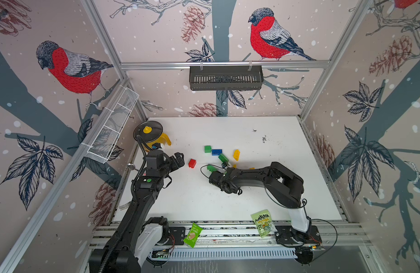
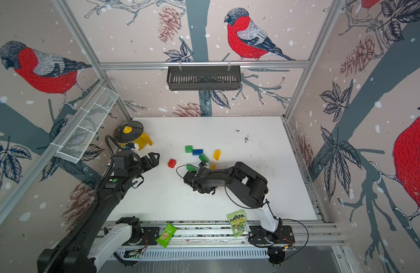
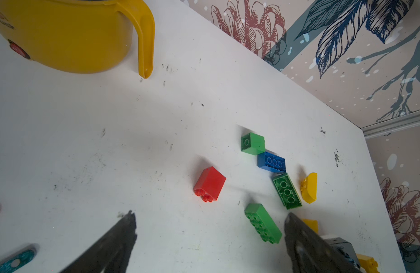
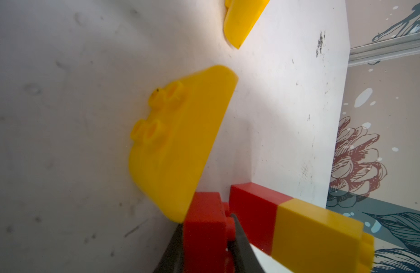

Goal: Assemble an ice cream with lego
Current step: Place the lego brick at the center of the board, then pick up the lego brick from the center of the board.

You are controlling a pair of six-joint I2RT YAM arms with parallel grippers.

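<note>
Grasp stage: one brick gripped, joining judged next, which calls for studs squared before pressing.
Centre-left in a top view, the left gripper (image 1: pixel 178 158) stands wide and empty near the loose red brick (image 1: pixel 192 163). Lower centre of the wrist view, the right gripper (image 4: pixel 206 222) clamps the held red brick (image 4: pixel 204 238) beside the yellow half-round brick (image 4: pixel 178 146); contact unclear.

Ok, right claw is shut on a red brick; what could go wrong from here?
The right claw seems to pinch the red brick near its tips; it may twist out.
The yellow half-round brick and red-yellow stack crowd it and could get dragged.
The arm's cable loop may snag the green brick.
</note>
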